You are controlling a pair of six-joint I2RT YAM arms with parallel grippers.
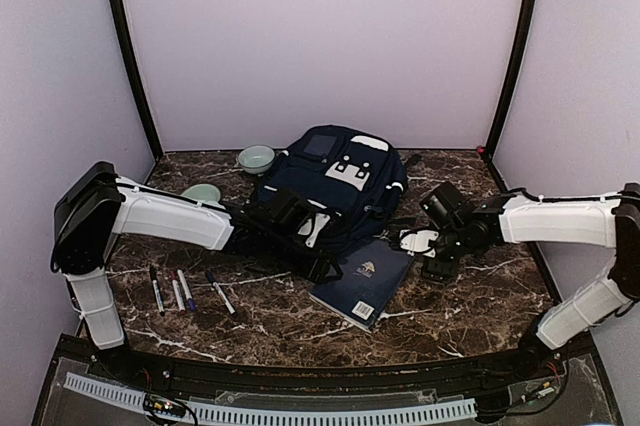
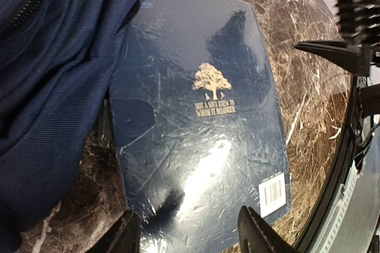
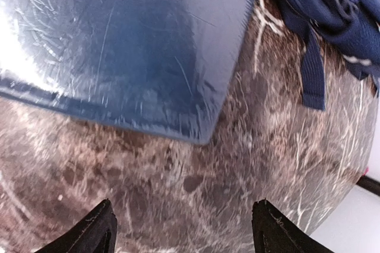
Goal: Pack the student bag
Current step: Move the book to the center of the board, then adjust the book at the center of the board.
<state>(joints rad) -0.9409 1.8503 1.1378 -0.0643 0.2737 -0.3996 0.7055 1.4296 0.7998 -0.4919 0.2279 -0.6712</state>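
Lying at the middle of the tabletop's (image 1: pixel 280 321) far edge, the student bag (image 1: pixel 335 181) is slumped flat, and I cannot tell whether any zip is undone. Its near flank drapes over the far corner of a dark blue book (image 1: pixel 365 281) that lies flat towards the near edge. My left pincer (image 2: pixel 190 232) hangs over that book, fingers apart and holding nothing. My right pincer (image 3: pixel 183 208) is spread wide over bare marble just beside the book's corner, with a loose strap (image 3: pixel 313 69) near. I judge the risks to be a glossy, flat cover slipping from my fingers, the draped fabric dragging as the book lifts, and the strap snagging. Pens (image 1: pixel 185 289) wait near the left edge.
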